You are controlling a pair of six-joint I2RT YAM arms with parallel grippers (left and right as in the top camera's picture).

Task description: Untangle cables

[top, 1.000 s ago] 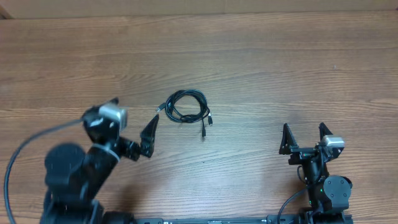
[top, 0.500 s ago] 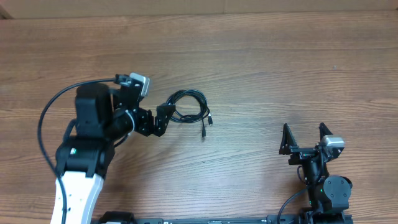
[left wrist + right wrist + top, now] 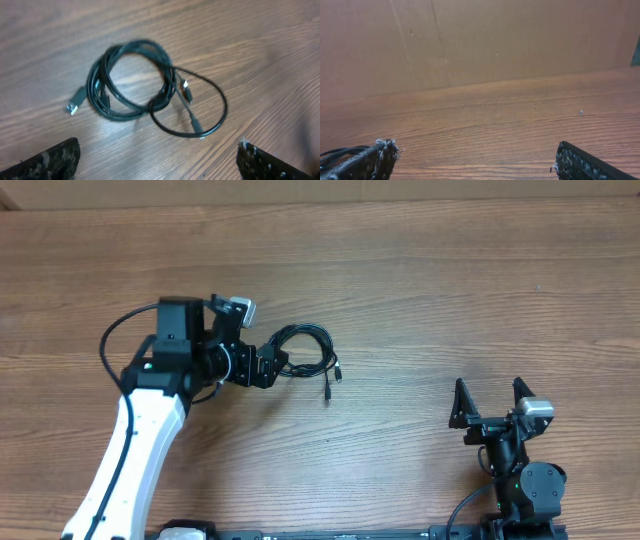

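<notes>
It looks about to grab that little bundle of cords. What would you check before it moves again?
1. The left pincer is open: ok, jaws stand wide.
2. It is lined up with the cables: ok, the bundle lies just ahead, between its two sides.
3. There is a loose end to grab: ok, a silver plug sticks out of the bundle's side.
4. The strands are free of real knots: cannot tell.
5. The right pincer is open: ok, though it sits far from the cables.
</notes>
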